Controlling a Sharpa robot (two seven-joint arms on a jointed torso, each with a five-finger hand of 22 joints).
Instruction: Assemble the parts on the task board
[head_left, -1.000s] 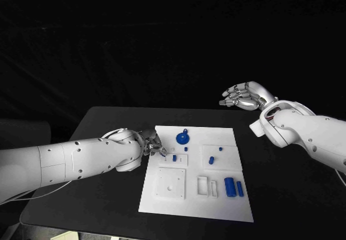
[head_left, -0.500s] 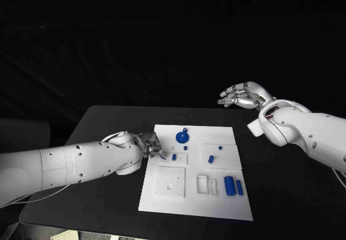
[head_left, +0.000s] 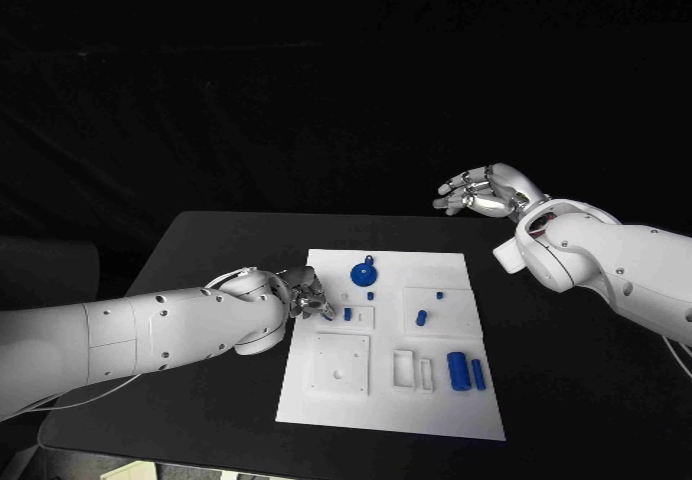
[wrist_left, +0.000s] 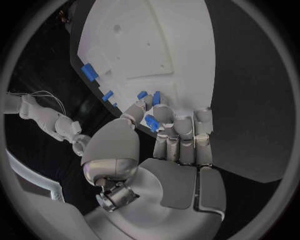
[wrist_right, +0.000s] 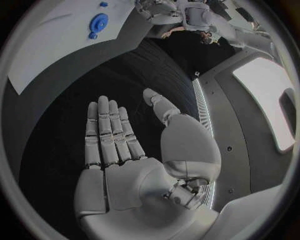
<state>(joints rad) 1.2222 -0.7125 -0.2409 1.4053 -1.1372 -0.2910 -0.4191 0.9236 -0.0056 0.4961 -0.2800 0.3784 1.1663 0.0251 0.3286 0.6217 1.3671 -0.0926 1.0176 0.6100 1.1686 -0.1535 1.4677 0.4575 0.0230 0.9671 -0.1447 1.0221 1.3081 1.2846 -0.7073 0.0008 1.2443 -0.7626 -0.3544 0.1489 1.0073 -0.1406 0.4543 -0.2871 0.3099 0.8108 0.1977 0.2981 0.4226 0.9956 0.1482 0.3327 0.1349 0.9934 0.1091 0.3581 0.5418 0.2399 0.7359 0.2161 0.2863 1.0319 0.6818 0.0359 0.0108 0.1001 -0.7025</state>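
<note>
White and smooth, the task board (head_left: 433, 400) lies flat in the middle of the matte black table (head_left: 216, 400), where it lay a second ago. The left hand (head_left: 303, 292) has slid a little nearer along the board's left edge since then. In the left wrist view its silver fingers (wrist_left: 181, 127) curl together, pinching a small blue part (wrist_left: 150, 122) against the thumb just above the board. Two more small blue pieces (wrist_left: 150, 96) sit on the board beside the fingertips. The right hand (head_left: 486, 192) hangs above the table's far right corner, well apart from the board, much as before; its fingers are loosely apart and hold nothing. On the board a blue toothed gear (head_left: 365, 273) lies at the far end, and two blue oblong blocks (head_left: 466, 373) lie nearer, unmoved.
</note>
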